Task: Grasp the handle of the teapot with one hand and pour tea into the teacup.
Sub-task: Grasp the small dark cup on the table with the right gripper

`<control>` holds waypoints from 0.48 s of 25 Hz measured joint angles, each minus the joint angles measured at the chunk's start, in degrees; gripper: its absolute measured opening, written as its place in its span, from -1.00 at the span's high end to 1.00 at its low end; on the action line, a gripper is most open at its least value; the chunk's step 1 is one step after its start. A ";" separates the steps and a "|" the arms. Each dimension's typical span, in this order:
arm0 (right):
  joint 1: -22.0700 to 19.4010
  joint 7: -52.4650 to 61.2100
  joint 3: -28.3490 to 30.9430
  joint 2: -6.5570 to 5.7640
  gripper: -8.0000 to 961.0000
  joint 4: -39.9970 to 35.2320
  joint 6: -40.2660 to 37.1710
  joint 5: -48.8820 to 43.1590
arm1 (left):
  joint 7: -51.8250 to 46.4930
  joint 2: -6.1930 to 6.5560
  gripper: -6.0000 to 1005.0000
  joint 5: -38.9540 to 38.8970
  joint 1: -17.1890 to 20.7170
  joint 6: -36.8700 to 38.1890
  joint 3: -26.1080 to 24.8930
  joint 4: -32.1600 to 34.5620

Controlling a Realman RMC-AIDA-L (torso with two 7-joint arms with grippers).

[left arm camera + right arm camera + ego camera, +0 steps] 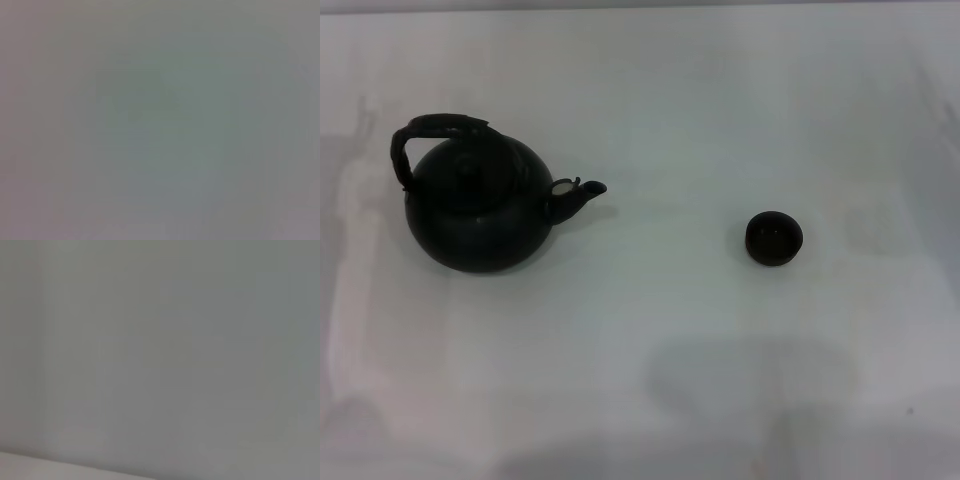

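Note:
The matte black teapot (478, 212) stands upright on the white table (650, 330) at the left in the head view, its short spout (582, 192) pointing right. Its rough arched handle (432, 132) rises over the lid knob, leaning to the far left. The tiny dark teacup (773, 238) sits alone to the right, well apart from the spout. Neither gripper nor arm shows in the head view. Both wrist views show only a plain grey surface, with no fingers and no task object.
Faint shadows lie along the table's near edge (750, 380). The far edge of the table runs along the top of the head view (640, 8).

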 joint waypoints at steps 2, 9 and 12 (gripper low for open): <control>0.13 0.32 -0.36 0.05 -0.76 -0.27 0.53 0.22 | -2.25 -0.04 -0.75 -0.32 0.04 0.57 -0.07 -0.33; -0.41 5.80 0.19 -0.23 -0.76 -0.98 5.04 0.04 | -6.27 0.08 -0.75 0.02 0.31 0.79 0.20 -0.56; -0.84 8.87 -0.46 -0.32 -0.76 -2.27 4.97 -1.03 | -6.46 -0.04 -0.75 1.05 0.35 2.48 0.37 -0.56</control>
